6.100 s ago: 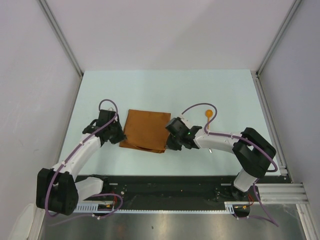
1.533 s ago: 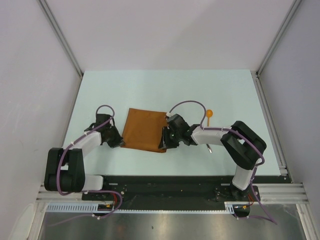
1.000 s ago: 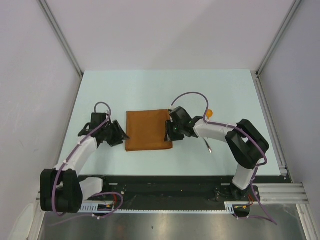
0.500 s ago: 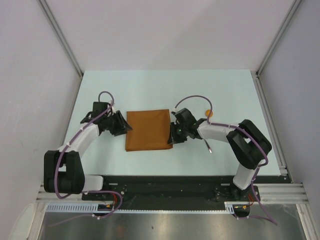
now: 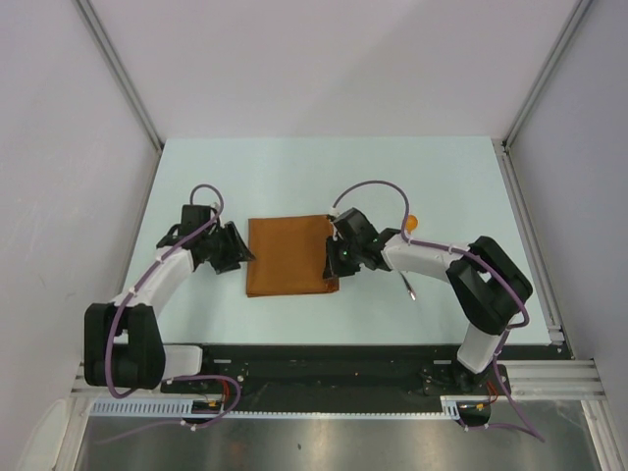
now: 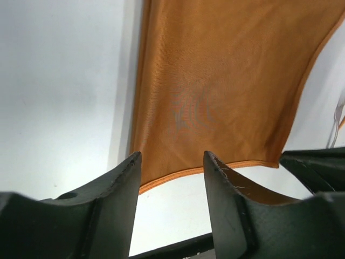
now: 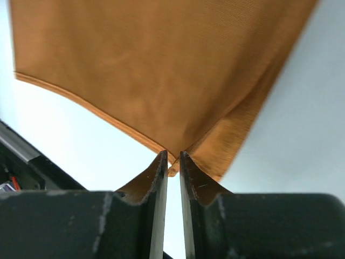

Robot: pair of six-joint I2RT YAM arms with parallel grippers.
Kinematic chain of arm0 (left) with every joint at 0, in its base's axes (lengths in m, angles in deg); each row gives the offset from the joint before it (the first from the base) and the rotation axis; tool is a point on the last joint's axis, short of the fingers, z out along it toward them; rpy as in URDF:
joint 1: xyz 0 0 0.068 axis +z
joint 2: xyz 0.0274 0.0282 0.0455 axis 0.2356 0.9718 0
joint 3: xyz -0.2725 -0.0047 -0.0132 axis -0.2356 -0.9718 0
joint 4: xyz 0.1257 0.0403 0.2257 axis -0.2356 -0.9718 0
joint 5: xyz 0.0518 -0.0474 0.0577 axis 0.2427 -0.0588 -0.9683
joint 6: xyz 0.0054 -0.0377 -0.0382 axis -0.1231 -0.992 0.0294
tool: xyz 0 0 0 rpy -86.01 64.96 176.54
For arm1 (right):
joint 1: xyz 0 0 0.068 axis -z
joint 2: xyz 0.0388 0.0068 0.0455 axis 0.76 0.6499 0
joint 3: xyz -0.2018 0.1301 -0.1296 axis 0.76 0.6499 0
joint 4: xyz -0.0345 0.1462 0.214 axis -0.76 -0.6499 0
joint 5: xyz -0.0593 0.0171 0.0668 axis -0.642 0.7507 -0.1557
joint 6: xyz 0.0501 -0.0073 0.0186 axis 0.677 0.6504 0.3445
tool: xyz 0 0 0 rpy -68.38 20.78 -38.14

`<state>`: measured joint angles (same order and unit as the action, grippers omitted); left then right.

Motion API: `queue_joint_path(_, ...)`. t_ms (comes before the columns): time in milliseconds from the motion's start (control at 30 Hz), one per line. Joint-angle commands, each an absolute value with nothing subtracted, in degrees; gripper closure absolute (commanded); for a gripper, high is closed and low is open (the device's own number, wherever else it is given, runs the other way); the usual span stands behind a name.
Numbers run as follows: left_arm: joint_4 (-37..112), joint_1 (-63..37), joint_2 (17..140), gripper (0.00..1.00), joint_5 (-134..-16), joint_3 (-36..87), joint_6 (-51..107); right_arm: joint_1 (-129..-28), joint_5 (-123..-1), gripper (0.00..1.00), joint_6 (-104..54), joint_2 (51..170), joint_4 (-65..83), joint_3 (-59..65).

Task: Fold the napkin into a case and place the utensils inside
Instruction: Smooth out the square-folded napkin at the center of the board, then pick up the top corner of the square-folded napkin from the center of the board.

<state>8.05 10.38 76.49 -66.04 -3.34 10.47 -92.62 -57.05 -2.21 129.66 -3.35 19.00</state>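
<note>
Right gripper shifts slightly toward 10 o'clock, clenched on napkin edge at 3 o'clock. Left gripper spread wide at 9 o'clock edge, holding nothing.

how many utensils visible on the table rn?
2. Spoon: orange bowl peeks out beyond the right arm. Fork: one end sticks out on the arm's near side. Rest of both hidden by the arm.

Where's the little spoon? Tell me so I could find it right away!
Look at the pale green table and find the big rust-orange napkin in its middle. Go right, past the right pincer pinching the napkin's edge, to the far side of that white arm. The spoon is the small round bright-orange dot peeking out there, unlike the thin straight fork nearby.
</note>
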Motion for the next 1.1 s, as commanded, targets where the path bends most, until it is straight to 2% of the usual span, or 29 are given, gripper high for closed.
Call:
queue_joint_path(0,7.39,10.29,77.65,0.44,-69.26,-2.29,11.49,-93.5,-59.3,0.8,-3.8,127.57,-4.81,16.58)
queue_joint_path(133,8.27,10.29,79.33,0.44,-69.69,-4.22,10.97,-92.8,-59.83,0.78,-4.32,127.92,-5.08,17.29)
queue_joint_path(233,9.41,10.29,80.47,0.54,-70.75,-5.71,10.27,-91.83,-59.92,0.76,-4.06,127.13,-5.43,18.69)
queue_joint_path(467,14.42,10.03,79.5,0.51,-68.82,-10.89,8.42,-90.95,-58.17,0.55,-0.12,123.79,-5.78,22.56)
queue_joint_path(633,18.63,8.09,81.87,0.57,-67.41,-13.62,6.13,-90.6,-56.85,0.41,3.93,123.26,-3.15,24.84)
queue_joint_path(800,21.1,5.55,81.44,0.61,-66.89,-17.05,3.42,-89.63,-56.75,0.4,4.91,121.94,-2.09,26.69)
queue_joint_path(1067,21.98,-3.23,74.16,0.6,-66.8,-21.8,-5.72,-87.35,-60.7,0.41,4.46,118.87,-5.51,27.84)
